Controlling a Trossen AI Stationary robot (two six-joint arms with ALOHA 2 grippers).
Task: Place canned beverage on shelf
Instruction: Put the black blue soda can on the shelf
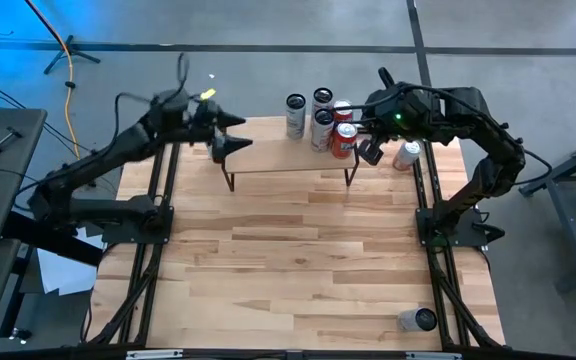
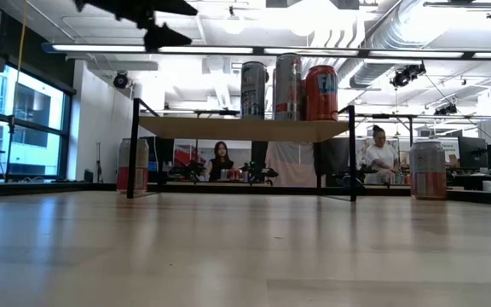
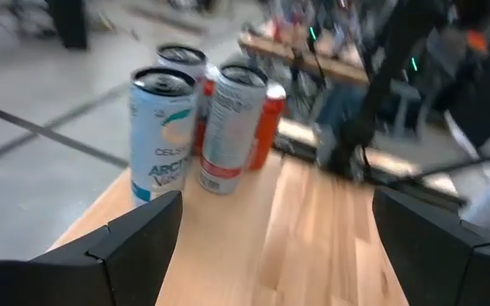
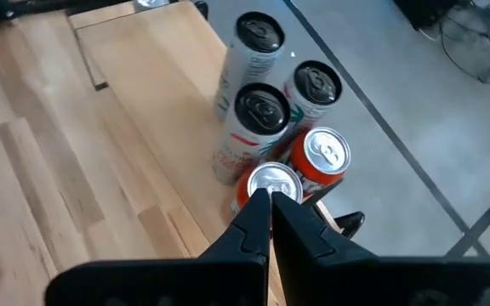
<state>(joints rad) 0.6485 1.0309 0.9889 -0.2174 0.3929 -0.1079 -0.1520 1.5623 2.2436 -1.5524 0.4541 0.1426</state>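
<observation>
The shelf (image 1: 288,160), a light wood plank on thin black legs, stands at the table's far middle. Several upright cans (image 1: 321,128) are grouped on its right end, seen on the plank (image 2: 228,128) in the low view. My left gripper (image 1: 230,133) hovers open over the shelf's left end, with nothing between its fingers (image 3: 143,238); the cans (image 3: 164,132) stand ahead of it. My right gripper (image 4: 270,200) is shut, raised above the red cans (image 4: 317,161) at the shelf's right end, and holds nothing.
One can (image 1: 406,155) stands on the table right of the shelf, by the right arm. Another can (image 1: 418,319) stands upright near the front right corner. A further can (image 2: 132,165) stands low behind the shelf's left leg. People sit in the room beyond.
</observation>
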